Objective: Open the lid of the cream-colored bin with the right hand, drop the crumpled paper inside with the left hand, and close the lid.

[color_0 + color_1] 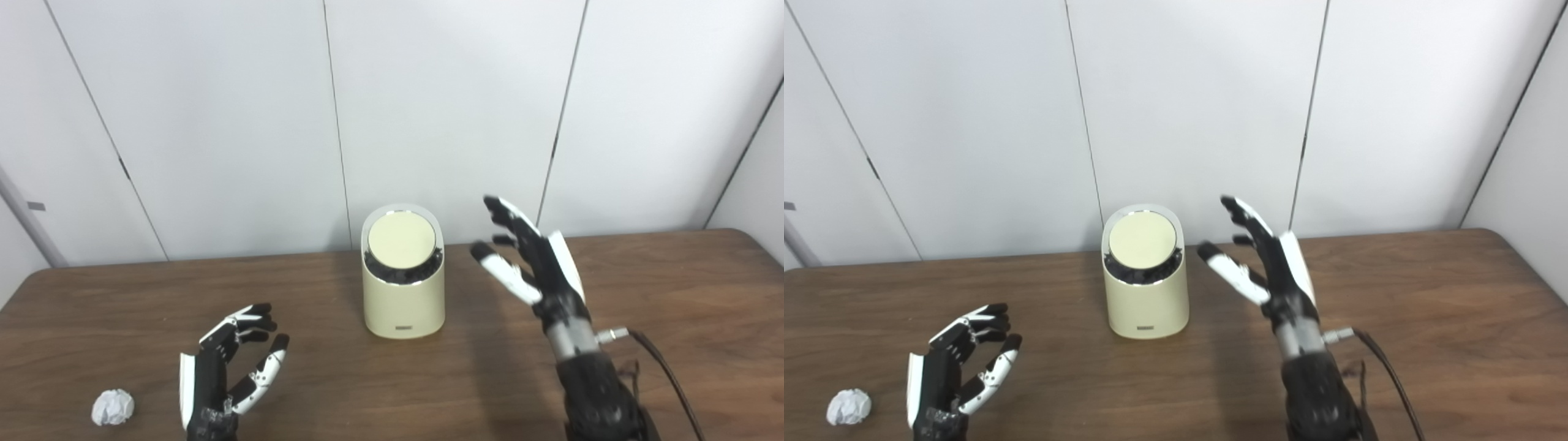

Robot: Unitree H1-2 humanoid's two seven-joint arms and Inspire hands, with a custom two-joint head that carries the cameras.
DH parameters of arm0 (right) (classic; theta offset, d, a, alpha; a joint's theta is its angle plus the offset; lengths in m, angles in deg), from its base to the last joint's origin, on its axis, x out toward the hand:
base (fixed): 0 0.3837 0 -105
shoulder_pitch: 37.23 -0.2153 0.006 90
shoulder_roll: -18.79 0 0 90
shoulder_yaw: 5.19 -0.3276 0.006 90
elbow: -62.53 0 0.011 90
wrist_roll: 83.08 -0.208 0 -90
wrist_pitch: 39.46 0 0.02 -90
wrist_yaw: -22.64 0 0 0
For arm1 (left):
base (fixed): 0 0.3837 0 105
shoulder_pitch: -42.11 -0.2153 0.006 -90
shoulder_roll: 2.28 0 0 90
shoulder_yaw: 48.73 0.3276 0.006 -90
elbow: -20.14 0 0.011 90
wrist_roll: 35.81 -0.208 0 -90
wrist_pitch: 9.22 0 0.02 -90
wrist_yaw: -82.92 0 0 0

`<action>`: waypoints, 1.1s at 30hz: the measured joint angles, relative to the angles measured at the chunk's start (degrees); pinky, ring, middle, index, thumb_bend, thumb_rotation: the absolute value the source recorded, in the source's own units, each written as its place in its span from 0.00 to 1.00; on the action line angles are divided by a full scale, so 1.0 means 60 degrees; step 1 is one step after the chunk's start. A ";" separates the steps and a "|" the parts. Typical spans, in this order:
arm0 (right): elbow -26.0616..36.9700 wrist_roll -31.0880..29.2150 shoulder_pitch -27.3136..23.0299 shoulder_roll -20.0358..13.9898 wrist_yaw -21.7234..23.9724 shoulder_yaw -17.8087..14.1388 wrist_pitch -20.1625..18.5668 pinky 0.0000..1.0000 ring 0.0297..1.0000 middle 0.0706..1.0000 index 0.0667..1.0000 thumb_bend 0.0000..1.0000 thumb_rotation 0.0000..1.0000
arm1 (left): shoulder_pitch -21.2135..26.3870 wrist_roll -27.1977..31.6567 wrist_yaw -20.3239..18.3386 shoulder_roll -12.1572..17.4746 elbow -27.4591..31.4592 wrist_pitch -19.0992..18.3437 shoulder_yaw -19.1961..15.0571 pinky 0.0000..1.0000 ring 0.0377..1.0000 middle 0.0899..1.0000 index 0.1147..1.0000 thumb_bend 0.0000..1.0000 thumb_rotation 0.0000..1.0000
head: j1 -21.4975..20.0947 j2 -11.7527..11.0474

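Cream bin (403, 288) stands upright mid-worktop (674, 294). Right hand (539, 260) at its 3 o'clock, left hand (229, 367) at 8 o'clock, both released, right fingers spread; crumpled paper (113, 407) beside the left.

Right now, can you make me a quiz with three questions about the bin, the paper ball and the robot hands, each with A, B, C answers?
1. Where is the crumpled paper ball?
A. inside the bin
B. on the wooden table, near the left hand
C. in the right hand

2. What colour is the bin?
A. cream
B. red
C. blue

3. What is the right hand doing?
A. squeezing the paper
B. lying flat on the table
C. raised beside the bin, open, holding nothing

Answers:
1 B: the ball lies on the table at the near left, just left of the left hand, not touching it.
2 A: the bin's body and round lid are cream-coloured.
3 C: its fingers are spread in the air right of the bin, apart from the lid.
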 measured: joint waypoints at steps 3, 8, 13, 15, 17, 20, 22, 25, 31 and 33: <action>-0.0004 0.0236 -0.0506 -0.0001 0.0058 0.0228 -0.0291 0.74 0.86 0.90 0.89 0.81 0.78 | 0.0003 -0.0002 0.0000 -0.0011 0.0011 -0.0001 0.0008 0.59 0.67 0.68 0.43 0.48 0.07 | 0.0044 0.0000; -0.0409 0.0576 -0.1162 0.0064 0.0080 0.0430 -0.0796 0.71 0.85 0.89 0.90 0.90 0.75 | -0.0002 -0.0015 -0.0004 -0.0027 0.0021 -0.0001 0.0040 0.59 0.67 0.68 0.43 0.48 0.07 | 0.0073 0.0000; -0.0992 0.0867 -0.1496 0.0153 0.0014 0.0606 -0.1212 0.69 0.83 0.88 0.89 0.92 0.70 | -0.0032 -0.0174 0.0029 -0.0103 0.0082 -0.0038 0.0058 0.58 0.66 0.67 0.43 0.48 0.07 | 0.0088 0.0000; -0.1247 0.0971 -0.1656 0.0208 -0.0050 0.0641 -0.1382 0.73 0.87 0.90 0.90 0.92 0.69 | -0.0046 -0.0211 0.0035 -0.0147 0.0096 -0.0114 0.0072 0.58 0.66 0.67 0.43 0.48 0.07 | 0.0132 0.0000; -0.1454 0.1103 -0.1827 0.0232 -0.0089 0.0679 -0.1483 0.77 0.89 0.92 0.90 0.91 0.64 | -0.0061 -0.0225 0.0068 -0.0194 0.0100 -0.0159 0.0073 0.58 0.66 0.67 0.43 0.48 0.07 | 0.0132 0.0000; -0.1765 0.1295 -0.2107 0.0255 -0.0187 0.0767 -0.1693 0.76 0.89 0.92 0.91 0.91 0.60 | -0.0063 -0.0348 0.0194 -0.0216 0.0119 -0.0177 0.0077 0.58 0.66 0.67 0.43 0.48 0.07 | 0.0161 0.0000; -0.1961 0.1372 -0.2233 0.0250 -0.0205 0.0821 -0.1796 0.76 0.89 0.93 0.92 0.91 0.57 | -0.0062 -0.0410 0.0234 -0.0232 0.0126 -0.0177 0.0097 0.58 0.66 0.67 0.43 0.48 0.07 | 0.0176 0.0000; -0.2206 0.1424 -0.2280 0.0252 -0.0232 0.0855 -0.1831 0.77 0.90 0.93 0.92 0.93 0.49 | -0.0051 -0.0497 0.0275 -0.0253 0.0125 -0.0177 0.0149 0.58 0.66 0.67 0.43 0.48 0.07 | 0.0205 0.0015; -0.2818 0.1514 -0.2296 0.0252 -0.0454 0.0869 -0.1873 0.74 0.88 0.93 0.91 0.96 0.39 | -0.0057 -0.0492 0.0284 -0.0294 0.0121 -0.0176 0.0151 0.59 0.67 0.67 0.43 0.48 0.07 | 0.0220 -0.0029; -0.3005 0.1516 -0.2310 0.0254 -0.0563 0.0873 -0.1867 0.72 0.87 0.92 0.91 0.96 0.37 | -0.0060 -0.0433 0.0278 -0.0294 0.0121 -0.0176 0.0152 0.59 0.67 0.68 0.43 0.48 0.07 | 0.0205 -0.0029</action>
